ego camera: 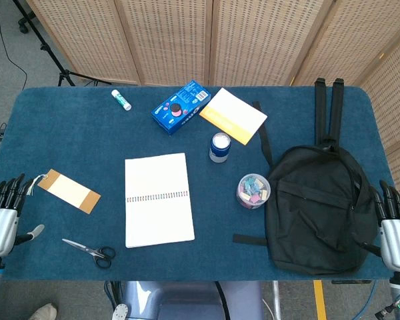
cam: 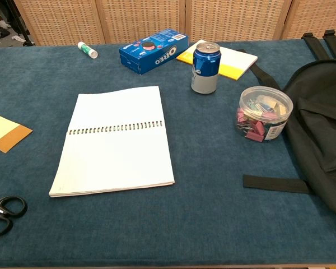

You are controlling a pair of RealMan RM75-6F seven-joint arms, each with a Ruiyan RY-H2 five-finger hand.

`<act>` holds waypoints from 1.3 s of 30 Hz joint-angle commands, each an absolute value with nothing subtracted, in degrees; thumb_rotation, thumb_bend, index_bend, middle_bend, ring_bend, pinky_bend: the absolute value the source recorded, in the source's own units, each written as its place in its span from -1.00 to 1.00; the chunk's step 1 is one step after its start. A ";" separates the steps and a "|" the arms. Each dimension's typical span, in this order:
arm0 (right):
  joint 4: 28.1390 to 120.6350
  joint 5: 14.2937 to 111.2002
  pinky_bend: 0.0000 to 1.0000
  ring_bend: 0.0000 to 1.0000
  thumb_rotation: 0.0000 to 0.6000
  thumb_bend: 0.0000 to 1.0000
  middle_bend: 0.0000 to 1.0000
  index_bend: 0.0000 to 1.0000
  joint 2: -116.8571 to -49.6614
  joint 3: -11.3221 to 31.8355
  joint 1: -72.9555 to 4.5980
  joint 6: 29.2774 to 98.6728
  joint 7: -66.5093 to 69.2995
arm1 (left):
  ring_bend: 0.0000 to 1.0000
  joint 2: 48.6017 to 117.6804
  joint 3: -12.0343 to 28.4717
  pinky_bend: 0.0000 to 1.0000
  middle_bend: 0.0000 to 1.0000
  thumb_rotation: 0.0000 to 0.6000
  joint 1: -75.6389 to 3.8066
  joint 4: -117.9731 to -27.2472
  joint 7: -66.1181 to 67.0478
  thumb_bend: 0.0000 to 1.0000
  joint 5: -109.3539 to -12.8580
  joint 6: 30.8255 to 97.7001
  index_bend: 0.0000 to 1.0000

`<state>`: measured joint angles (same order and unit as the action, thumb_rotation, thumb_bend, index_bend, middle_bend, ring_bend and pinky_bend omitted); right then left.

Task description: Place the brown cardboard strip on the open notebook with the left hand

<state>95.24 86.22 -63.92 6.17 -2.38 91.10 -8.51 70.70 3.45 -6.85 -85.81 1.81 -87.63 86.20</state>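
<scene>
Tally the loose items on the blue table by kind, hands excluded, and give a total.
Paper goods: 3 (open notebook, brown cardboard strip, yellow pad)
Containers: 3 (Oreo box, soda can, clip tub)
Tools: 2 (scissors, glue stick)
Bags: 1 (backpack)
Total: 9

Bright, even, diffuse light; soft, faint shadows. Slight glare on can top [cam: 206, 47] toward 12 o'clock. Sharp focus throughout, no blur.

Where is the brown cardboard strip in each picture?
Head view: the brown cardboard strip lies flat at the left, left of the open notebook, above the scissors.
Chest view: only its end peeks in at the left edge.
Shared landmark: the open notebook, to its right in both.
</scene>
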 commanded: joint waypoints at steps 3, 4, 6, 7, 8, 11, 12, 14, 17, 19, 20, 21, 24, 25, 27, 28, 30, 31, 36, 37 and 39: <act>94.90 85.62 -1.00 -1.00 1.00 -1.00 -1.00 -1.00 -64.61 6.53 -2.78 90.58 -8.90 | -1.00 69.24 3.89 -1.00 -1.00 1.00 -18.57 -77.13 6.46 -1.00 -82.82 62.94 -0.85; 94.79 85.48 -1.00 -1.00 1.00 -1.00 -1.00 -1.00 -64.78 6.57 -2.84 90.47 -9.12 | -1.00 69.15 3.64 -1.00 -1.00 1.00 -19.96 -75.98 4.78 -1.00 -83.11 60.39 -0.85; 94.41 85.13 -1.00 -1.00 1.00 -1.00 -1.00 -1.00 -65.36 6.61 -3.03 90.11 -10.04 | -1.00 69.64 2.68 -1.00 -1.00 1.00 -22.84 -72.26 1.86 -1.00 -84.98 56.19 -0.81; 94.35 85.06 -1.00 -1.00 1.00 -1.00 -1.00 -1.00 -65.50 6.63 -3.06 90.07 -10.25 | -1.00 69.88 2.48 -1.00 -1.00 1.00 -23.36 -71.37 0.98 -1.00 -85.39 55.56 -0.77; 94.27 84.91 -1.00 -1.00 1.00 -1.00 -1.00 -1.00 -65.75 6.63 -3.14 89.91 -10.58 | -1.00 70.36 2.13 -1.00 -1.00 1.00 -24.25 -70.08 -0.50 -1.00 -85.88 54.24 -0.70; 94.05 84.75 -1.00 -1.00 1.00 -1.00 -1.00 -1.00 -66.37 6.54 -3.36 89.48 -11.32 | -1.00 71.70 1.54 -1.00 -1.00 1.00 -26.36 -66.86 -3.93 -1.00 -86.61 51.23 -0.63; 93.70 84.67 -1.00 -1.00 1.00 -1.00 -1.00 -1.00 -66.72 6.49 -3.53 89.18 -11.93 | -1.00 72.87 1.42 -1.00 -1.00 1.00 -27.59 -64.86 -4.69 -1.00 -86.95 49.84 -0.62; 93.41 84.36 -1.00 -1.00 1.00 -1.00 -1.00 -1.00 -67.14 6.62 -3.67 89.00 -12.29 | -1.00 74.11 1.13 -1.00 -1.00 1.00 -28.82 -62.85 -6.60 -1.00 -87.18 48.40 -0.60; 93.18 84.13 -1.00 -1.00 1.00 -1.00 -1.00 -1.00 -67.34 6.77 -3.75 88.94 -12.37 | -1.00 74.70 0.59 -1.00 -1.00 1.00 -29.64 -61.63 -7.09 -1.00 -87.70 47.71 -0.58; 93.02 83.94 -1.00 -1.00 1.00 -1.00 -1.00 -1.00 -67.40 6.88 -3.78 88.91 -12.37 | -1.00 75.17 0.11 -1.00 -1.00 1.00 -30.22 -61.00 -6.72 -1.00 -87.99 47.27 -0.57; 93.00 83.90 -1.00 -1.00 1.00 -1.00 -1.00 -1.00 -67.39 6.92 -3.79 88.92 -12.28 | -1.00 75.42 -0.10 -1.00 -1.00 1.00 -30.44 -60.97 -6.63 -1.00 -88.09 47.20 -0.57; 93.04 83.91 -1.00 -1.00 1.00 -1.00 -1.00 -1.00 -67.35 6.93 -3.77 88.97 -12.16 | -1.00 75.67 -0.27 -1.00 -1.00 1.00 -30.62 -61.00 -6.54 -1.00 -88.25 47.23 -0.57; 93.12 83.92 -1.00 -1.00 1.00 -1.00 -1.00 -1.00 -67.27 6.94 -3.70 89.09 -11.94 | -1.00 76.20 -0.71 -1.00 -1.00 1.00 -30.90 -60.81 -6.12 -1.00 -88.33 47.27 -0.57; 93.17 83.93 -1.00 -1.00 1.00 -1.00 -1.00 -1.00 -67.23 6.92 -3.69 89.09 -11.82 | -1.00 76.38 -0.82 -1.00 -1.00 1.00 -31.02 -60.72 -5.91 -1.00 -88.21 47.21 -0.57; 93.23 83.97 -1.00 -1.00 1.00 -1.00 -1.00 -1.00 -67.15 6.89 -3.66 89.10 -11.71 | -1.00 76.68 -0.83 -1.00 -1.00 1.00 -31.26 -60.74 -5.64 -1.00 -87.79 47.02 -0.57; 93.24 83.96 -1.00 -1.00 1.00 -1.00 -1.00 -1.00 -67.13 6.88 -3.67 89.08 -11.67 | -1.00 76.71 -0.77 -1.00 -1.00 1.00 -31.37 -60.94 -5.67 -1.00 -87.60 46.99 -0.57; 93.27 83.94 -1.00 -1.00 1.00 -1.00 -1.00 -1.00 -67.11 6.85 -3.69 88.99 -11.62 | -1.00 76.61 -0.71 -1.00 -1.00 1.00 -31.68 -61.42 -5.20 -1.00 -87.35 47.04 -0.57; 93.27 83.92 -1.00 -1.00 1.00 -1.00 -1.00 -1.00 -67.11 6.84 -3.71 88.92 -11.62 | -1.00 76.51 -0.69 -1.00 -1.00 1.00 -31.84 -61.75 -4.90 -1.00 -87.18 46.89 -0.57; 93.41 83.74 -1.00 -1.00 1.00 -1.00 -1.00 -1.00 -67.05 6.65 -3.85 88.31 -11.58 | -1.00 76.05 -0.46 -1.00 -1.00 1.00 -32.83 -63.66 -2.14 -0.90 -85.44 45.18 -0.52; 93.42 83.70 -1.00 -1.00 1.00 -1.00 -1.00 -1.00 -67.04 6.65 -3.86 88.29 -11.61 | -1.00 76.05 -0.43 -1.00 -1.00 1.00 -32.97 -64.02 -1.80 -0.87 -85.04 44.78 -0.50; 93.44 83.63 -1.00 -1.00 1.00 -1.00 -1.00 -1.00 -67.06 6.70 -3.87 88.31 -11.69 | -1.00 76.05 -0.40 -1.00 -1.00 1.00 -33.24 -64.53 -0.90 -0.80 -84.28 44.13 -0.48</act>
